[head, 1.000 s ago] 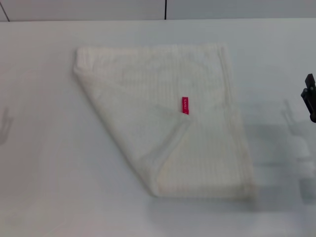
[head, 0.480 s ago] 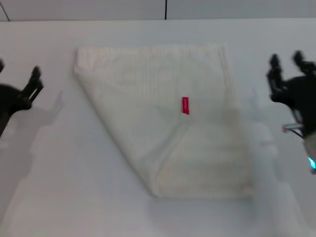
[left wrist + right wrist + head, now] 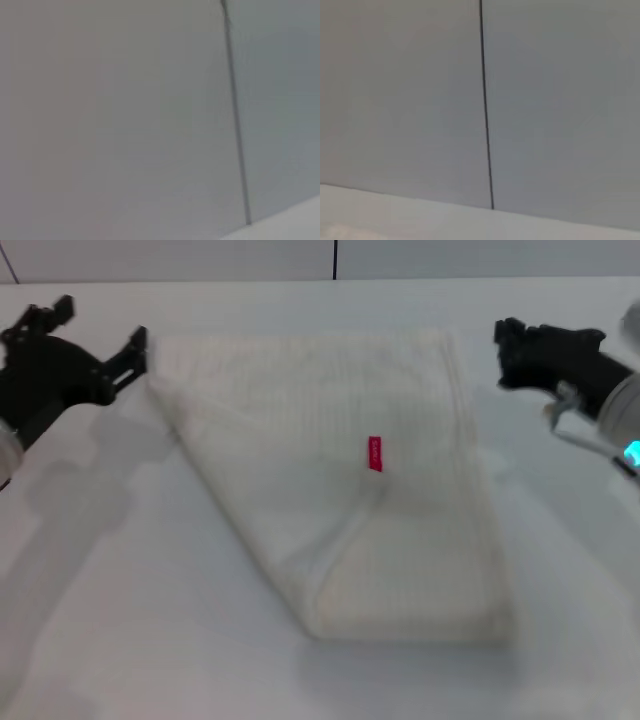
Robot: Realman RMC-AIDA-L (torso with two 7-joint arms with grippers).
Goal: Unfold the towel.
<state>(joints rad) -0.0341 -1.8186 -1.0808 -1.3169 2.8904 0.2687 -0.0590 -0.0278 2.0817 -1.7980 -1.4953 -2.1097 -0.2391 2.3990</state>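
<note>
1. Left claw (image 3: 100,335): at the far-left of the worktop (image 3: 90,570), its fingers spread wide, nothing between them. One fingertip (image 3: 138,340) hovers near the towel's far-left corner, clear of the cloth.
2. Left wrist view: only a grey wall (image 3: 110,110) with a dark vertical seam (image 3: 236,125) and a sliver of worktop at one corner. No claw fingers, no towel visible there.
3. Towel (image 3: 300,410): white, ribbed, lying flat on the worktop between the two claws, right of the left claw and left of the right claw. It is folded: a diagonal fold edge runs from the corner beside the left claw down toward the near edge, so the outline is a slanted four-sided shape. One corner is folded in to the middle, and the red-pink label tag (image 3: 375,453) sits there, well apart from both claws.
4. Right claw (image 3: 512,352): at the far-right, hovering just beside the towel's far-right corner, clear of the cloth. It holds nothing; how far the fingers are apart I can't tell, since they overlap in the head view.
5. Right wrist view: the same grey wall (image 3: 400,100) with a dark seam (image 3: 486,110), and a worktop strip along one edge. No towel detail readable.
</note>
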